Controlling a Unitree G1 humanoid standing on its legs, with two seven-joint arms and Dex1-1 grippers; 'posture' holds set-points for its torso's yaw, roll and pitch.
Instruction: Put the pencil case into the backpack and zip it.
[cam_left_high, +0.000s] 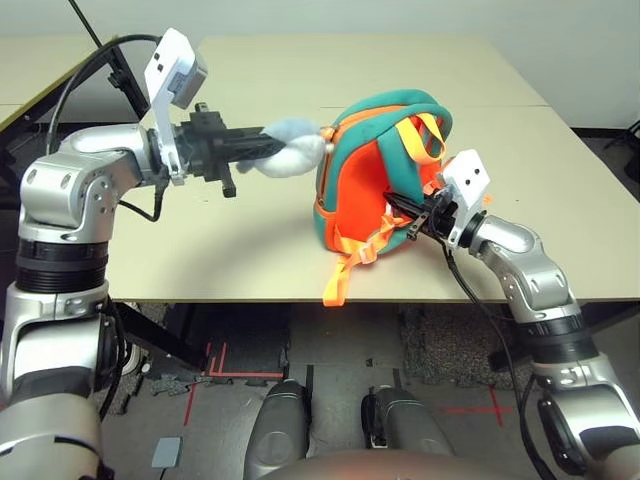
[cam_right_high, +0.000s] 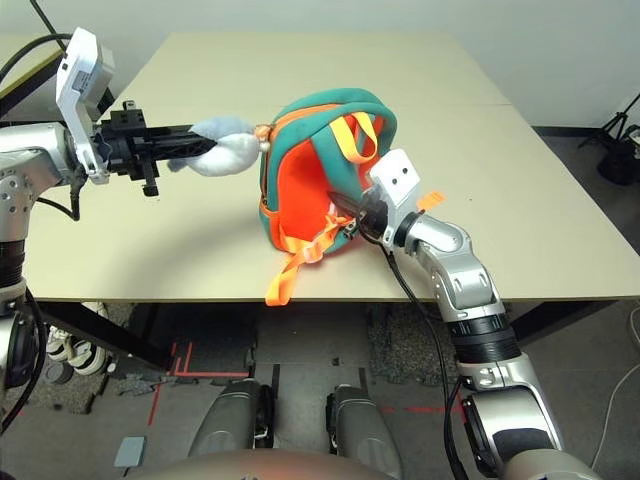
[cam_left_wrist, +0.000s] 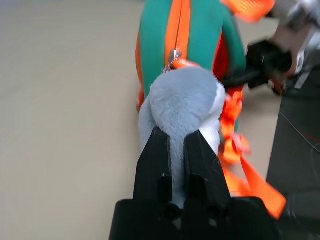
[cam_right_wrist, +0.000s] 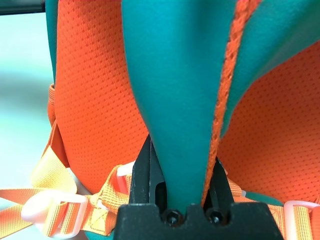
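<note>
With your left gripper (cam_left_wrist: 177, 150) clamped on the plush toy (cam_left_high: 293, 148) beside the backpack (cam_left_high: 365, 180) and your right gripper (cam_right_wrist: 182, 167) pinching its teal strap, pulling harder could tip the bag or slip the fur; pencil case unseen.

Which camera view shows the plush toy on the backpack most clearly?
The left wrist view: the plush toy sits close up, clamped in the left end effector, with its link to the backpack zipper visible. Both eye views show it small, from the side.
</note>
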